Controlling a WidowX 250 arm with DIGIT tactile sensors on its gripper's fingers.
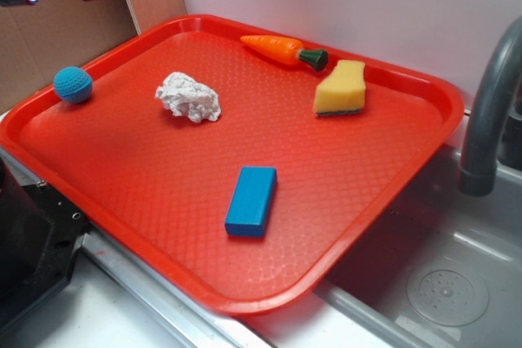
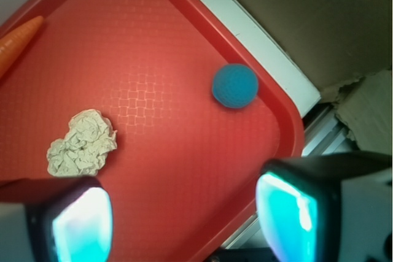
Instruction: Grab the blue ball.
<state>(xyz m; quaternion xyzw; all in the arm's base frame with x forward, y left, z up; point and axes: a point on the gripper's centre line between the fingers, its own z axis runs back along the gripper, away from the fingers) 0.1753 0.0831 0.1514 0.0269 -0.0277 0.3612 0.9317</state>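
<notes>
A red tray holds a blue block, a sponge, a carrot, crumpled paper and the blue ball near its left rim. The hand, cut off at the wrist view's bottom edge, is wide open and empty, above the tray.

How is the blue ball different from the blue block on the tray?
The blue ball is round and knitted-looking; the blue block is a flat, smooth rectangle. The ball is smaller than the block. The ball sits against the tray's left rim; the block lies nearer the middle. Both are blue and rest untouched on the red tray.
</notes>
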